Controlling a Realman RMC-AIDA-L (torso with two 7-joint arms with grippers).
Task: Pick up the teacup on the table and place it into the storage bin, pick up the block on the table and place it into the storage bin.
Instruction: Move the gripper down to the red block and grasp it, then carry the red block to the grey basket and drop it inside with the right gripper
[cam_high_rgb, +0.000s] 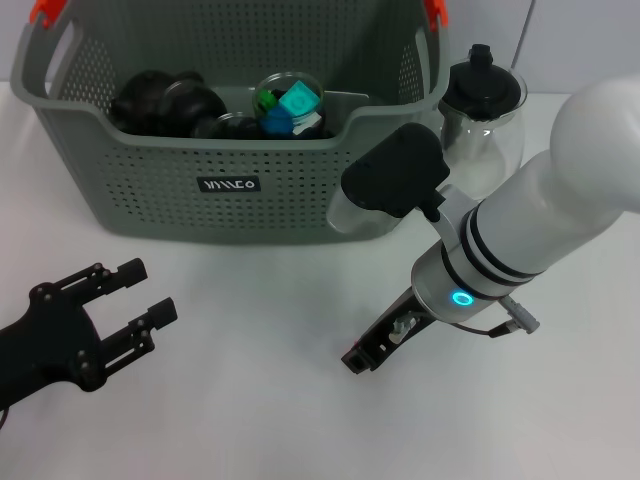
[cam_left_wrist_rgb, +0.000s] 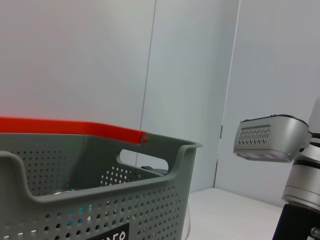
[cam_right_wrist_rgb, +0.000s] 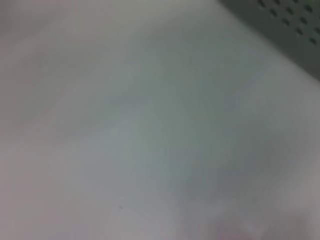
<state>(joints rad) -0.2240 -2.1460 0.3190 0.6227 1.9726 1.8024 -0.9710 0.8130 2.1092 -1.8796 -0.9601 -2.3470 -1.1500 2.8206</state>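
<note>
The storage bin (cam_high_rgb: 150, 150), a grey perforated basket with orange clips (cam_high_rgb: 47, 10), stands at the back of the white table. Inside it are a clear glass cup (cam_high_rgb: 287, 88), teal (cam_high_rgb: 297, 101), blue (cam_high_rgb: 277, 124) and green (cam_high_rgb: 267, 98) blocks, and some black items (cam_high_rgb: 165, 103). No teacup shows on the table, but a bit of a red block shows at my right gripper's fingertips. My left gripper (cam_high_rgb: 155, 290) is open and empty, low at the front left. My right gripper (cam_high_rgb: 360, 355) points down close to the table, in front of the bin's right end. The bin also shows in the left wrist view (cam_left_wrist_rgb: 100, 200) and at a corner of the right wrist view (cam_right_wrist_rgb: 295, 30).
A clear glass teapot with a black lid (cam_high_rgb: 483, 120) stands just right of the bin, behind my right arm (cam_high_rgb: 530, 230). The right arm's wrist housing (cam_left_wrist_rgb: 270, 140) shows in the left wrist view. White table (cam_high_rgb: 250, 330) lies between the two grippers.
</note>
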